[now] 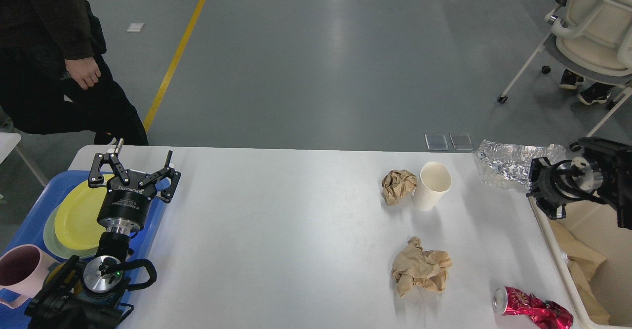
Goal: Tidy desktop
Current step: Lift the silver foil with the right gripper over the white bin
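The white desktop (276,230) holds a small crumpled brown paper ball (398,186), a white paper cup (432,185), a larger crumpled brown paper (420,267) and a crushed red can (532,307). My right gripper (534,180) is shut on a crinkled silver foil sheet (508,162) and holds it in the air over the desktop's far right corner, beside the bin. My left gripper (134,165) is open and empty, above the right edge of the blue tray.
A blue tray (22,232) at the left holds a yellow plate (79,213) and a pink mug (19,269). A cream-white bin (600,255) with brown paper inside stands at the right. A person (49,62) stands at the far left; a chair (592,32) at the far right.
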You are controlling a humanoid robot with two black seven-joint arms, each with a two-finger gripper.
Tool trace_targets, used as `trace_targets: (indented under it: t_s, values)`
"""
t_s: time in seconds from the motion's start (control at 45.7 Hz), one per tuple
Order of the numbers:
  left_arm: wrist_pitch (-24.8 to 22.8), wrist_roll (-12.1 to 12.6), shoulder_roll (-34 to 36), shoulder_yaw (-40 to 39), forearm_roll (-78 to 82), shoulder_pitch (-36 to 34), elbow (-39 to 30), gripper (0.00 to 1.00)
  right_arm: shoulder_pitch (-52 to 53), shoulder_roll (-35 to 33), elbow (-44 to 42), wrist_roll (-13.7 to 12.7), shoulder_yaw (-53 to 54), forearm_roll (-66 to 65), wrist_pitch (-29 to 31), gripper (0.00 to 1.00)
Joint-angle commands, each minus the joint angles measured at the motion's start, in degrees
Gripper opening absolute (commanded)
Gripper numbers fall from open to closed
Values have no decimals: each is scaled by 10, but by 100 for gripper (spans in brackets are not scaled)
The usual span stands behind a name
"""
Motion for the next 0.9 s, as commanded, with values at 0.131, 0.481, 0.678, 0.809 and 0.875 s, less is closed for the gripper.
trace_targets:
  t_s: [0.131, 0.481, 0.678, 0.809, 0.875]
  values:
    - [0, 0, 0, 0, 0, 0, 0, 96, 179, -75, 165, -15, -146, -69, 26, 0]
    - [0, -1, 0, 0, 0, 1, 0, 96, 477, -62, 383, 0, -366, -194, 281, 0]
    - [0, 0, 0, 0, 0, 0, 0, 96, 612, -49, 550, 6, -376, -227, 305, 0]
    - [0, -1, 0, 0, 0, 0, 0, 96, 680, 3, 607, 6, -399, -230, 304, 0]
    - [0, -1, 0, 0, 0, 1, 0, 96, 684, 14, 607, 21, -408, -230, 301, 0]
